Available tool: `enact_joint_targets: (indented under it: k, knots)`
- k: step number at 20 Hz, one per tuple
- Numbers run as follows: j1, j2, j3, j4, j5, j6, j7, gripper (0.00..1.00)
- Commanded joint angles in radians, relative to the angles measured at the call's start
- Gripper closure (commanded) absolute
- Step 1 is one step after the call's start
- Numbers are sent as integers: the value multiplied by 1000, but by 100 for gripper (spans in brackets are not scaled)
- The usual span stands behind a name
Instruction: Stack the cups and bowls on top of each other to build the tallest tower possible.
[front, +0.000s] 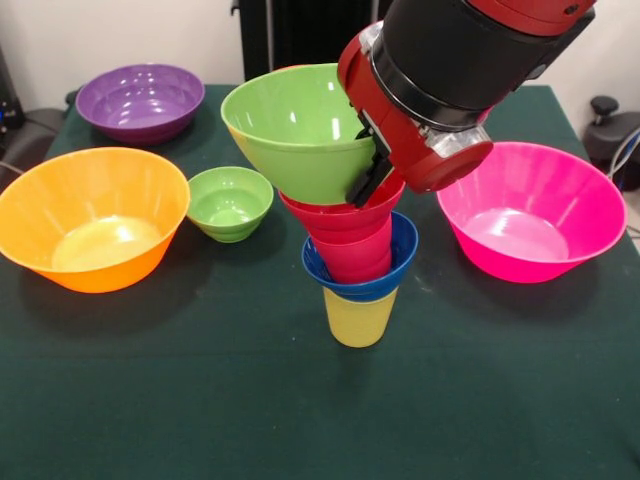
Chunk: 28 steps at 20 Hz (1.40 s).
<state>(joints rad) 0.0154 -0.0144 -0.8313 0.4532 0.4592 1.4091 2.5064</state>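
The surface (300, 420) lies bare before the tower (358, 265), while the orange bowl (92, 218) and pink bowl (530, 210) flank it.

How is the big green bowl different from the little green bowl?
The big green bowl is much wider than the little green bowl. The big one is up on top of the tower, tipped to one side; the little one sits level on the table. The robot's gripper is at the big one's rim; nothing touches the little one. Both are shiny, round and green.
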Motion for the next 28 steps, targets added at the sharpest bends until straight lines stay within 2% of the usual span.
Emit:
enact_joint_targets:
  k: [1,28]
  knots:
    - [13,30,107,43,-54,-48,-47,100]
    - [59,6,134,124,-60,-90,-12,100]
